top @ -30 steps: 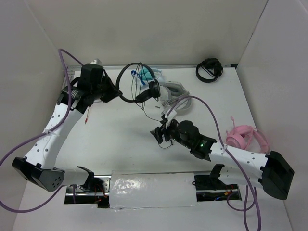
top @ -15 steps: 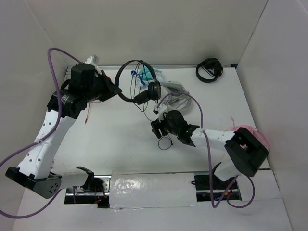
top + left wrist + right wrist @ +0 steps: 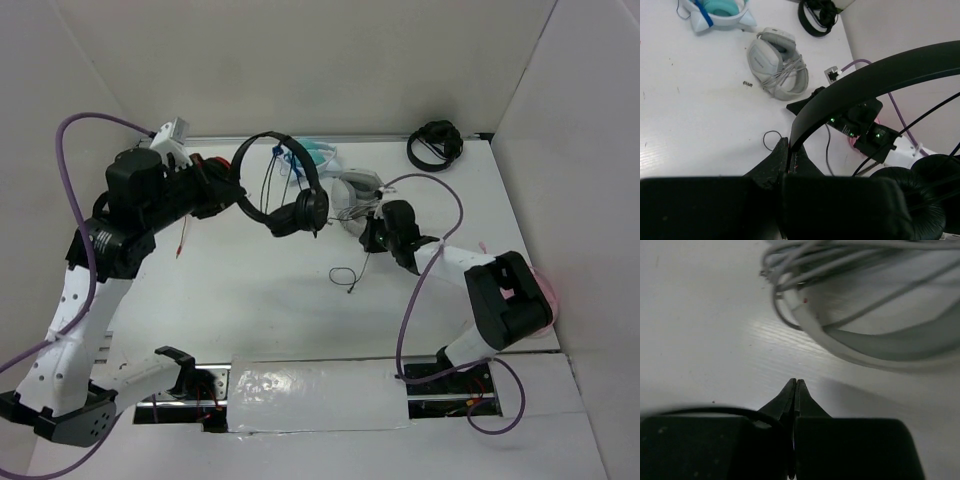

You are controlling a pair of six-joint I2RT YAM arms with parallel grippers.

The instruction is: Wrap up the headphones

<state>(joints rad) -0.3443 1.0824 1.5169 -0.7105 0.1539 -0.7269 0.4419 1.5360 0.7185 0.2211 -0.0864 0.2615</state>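
Cable [image 3: 345, 276] lies slack on the table [image 3: 250, 300], one small loop, a few turns already wound. Just beyond it, right gripper [image 3: 370, 236] has jaws pressed together (cable pinched? can't tell). Farther back, left gripper [image 3: 222, 190] clamps the headband [image 3: 875, 80], holding the headphones [image 3: 305, 211] up off the table. The rest of the wrapping is left.

Left arm [image 3: 85, 270]: reared high over the left side of the table [image 3: 250, 300], elbow bent. Left gripper [image 3: 222, 190]: clamped on the headphones [image 3: 310, 210]. Right arm [image 3: 450, 262]: stretched low toward table centre. Right gripper [image 3: 368, 237]: fingers pressed together.
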